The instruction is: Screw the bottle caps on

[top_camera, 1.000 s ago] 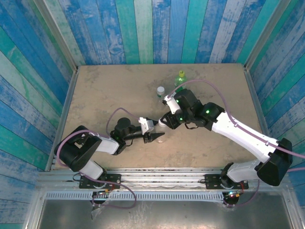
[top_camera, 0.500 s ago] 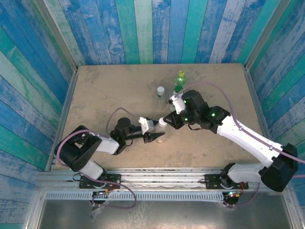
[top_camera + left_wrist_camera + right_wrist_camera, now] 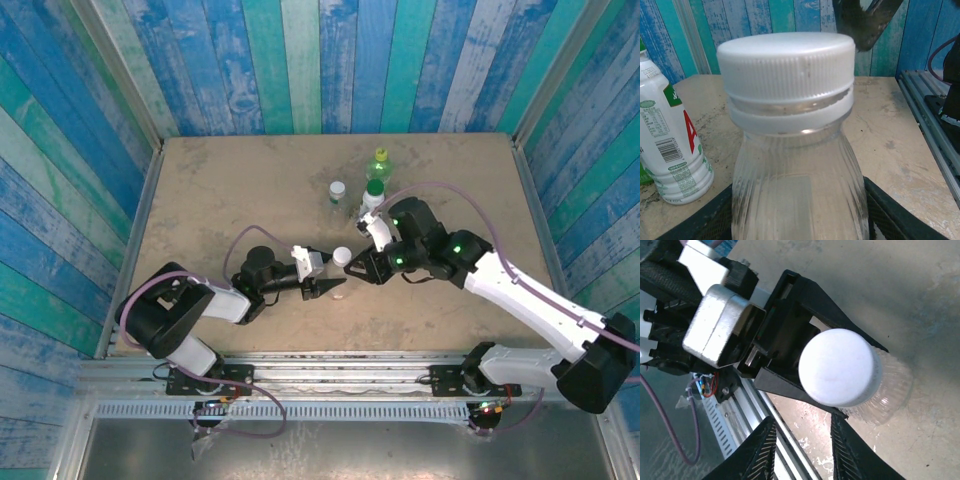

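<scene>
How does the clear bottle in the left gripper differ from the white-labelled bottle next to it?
The clear bottle is see-through and ribbed; the white-labelled bottle is opaque with print. The clear bottle sits clamped in the left gripper; the white-labelled bottle stands free on the table. Both stand upright with caps on.

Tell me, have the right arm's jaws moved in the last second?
Yes. The right gripper has shifted a little and is still close to the clear bottle's white cap.
</scene>
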